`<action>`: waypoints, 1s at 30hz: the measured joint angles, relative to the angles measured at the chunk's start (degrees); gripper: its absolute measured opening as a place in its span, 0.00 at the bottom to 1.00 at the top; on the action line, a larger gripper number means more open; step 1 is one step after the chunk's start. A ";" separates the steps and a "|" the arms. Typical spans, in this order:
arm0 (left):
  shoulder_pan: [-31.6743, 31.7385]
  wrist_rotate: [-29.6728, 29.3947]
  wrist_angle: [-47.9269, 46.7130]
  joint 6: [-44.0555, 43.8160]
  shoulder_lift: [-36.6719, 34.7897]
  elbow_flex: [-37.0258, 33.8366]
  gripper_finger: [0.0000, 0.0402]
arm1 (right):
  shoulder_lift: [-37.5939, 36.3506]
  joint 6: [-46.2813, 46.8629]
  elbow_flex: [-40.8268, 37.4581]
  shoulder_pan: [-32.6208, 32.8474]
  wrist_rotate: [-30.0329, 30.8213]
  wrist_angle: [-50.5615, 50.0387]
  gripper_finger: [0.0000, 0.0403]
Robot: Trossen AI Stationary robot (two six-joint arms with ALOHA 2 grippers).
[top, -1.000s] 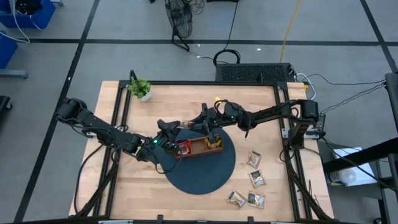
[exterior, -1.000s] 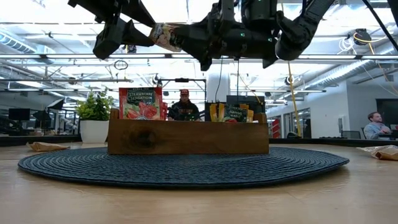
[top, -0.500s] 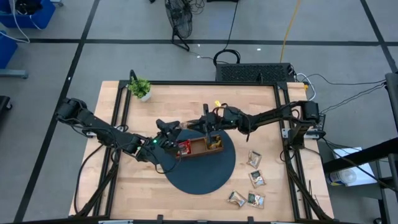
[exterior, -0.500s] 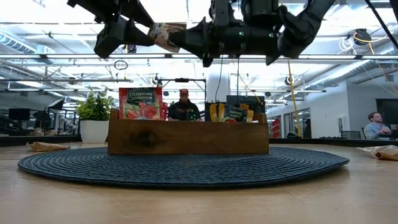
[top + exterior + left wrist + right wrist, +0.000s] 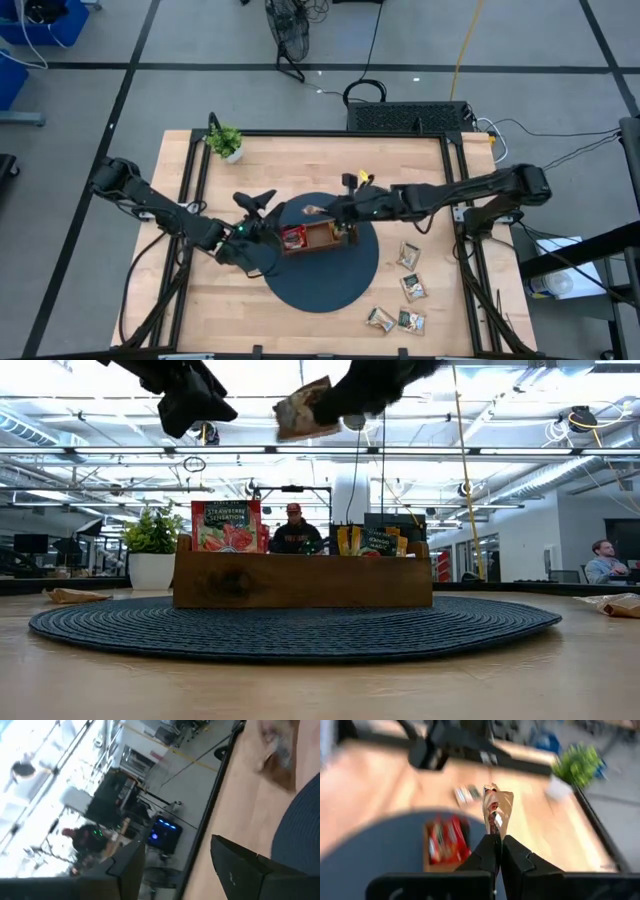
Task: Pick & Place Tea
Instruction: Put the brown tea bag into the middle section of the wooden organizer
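A brown wooden tray [image 5: 318, 238] stands on a round dark mat [image 5: 320, 285], with red tea sachets [image 5: 225, 525] upright in its left compartment and orange and green ones [image 5: 370, 541] in its right. My right gripper [image 5: 323, 211] is shut on a beige tea sachet [image 5: 311, 210] high above the tray. My left gripper [image 5: 255, 203] hangs open beside it, toward the table's left, with nothing between its fingers [image 5: 127, 865]. My right gripper pinches one edge of the beige sachet [image 5: 495, 831] between its two fingertips. The fingers reach in from the table's right, slanting a little downward. The sachet sticks out past the fingertips, turned on edge and lifted clear above the tray [image 5: 300, 580].
Several loose sachets [image 5: 408, 256] lie on the wood at the near right. One more [image 5: 75, 596] lies left of the mat. A small potted plant [image 5: 225, 142] stands at the far left corner. People sit in the room beyond the table.
My right gripper has shut on the beige sachet that stood at my left gripper's tips and has drawn it away from them, toward the table's right. Its wrist has tipped downward. My left gripper has rolled about its own axis while staying in place.
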 joint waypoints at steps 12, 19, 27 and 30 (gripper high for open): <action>4.49 9.06 -8.48 -24.24 0.00 -0.11 0.56 | 28.30 3.66 51.37 2.39 7.55 -64.39 0.00; 6.33 19.83 -9.75 -24.85 0.00 -0.11 0.56 | 38.63 3.76 57.72 2.76 4.45 -70.54 0.00; 8.05 29.24 -9.99 -26.05 0.00 -0.11 0.56 | 39.95 4.58 55.45 2.65 1.70 -65.51 0.00; 8.35 32.21 -10.08 -25.93 0.00 -0.11 0.56 | 39.96 4.71 53.70 2.61 1.36 -64.96 0.00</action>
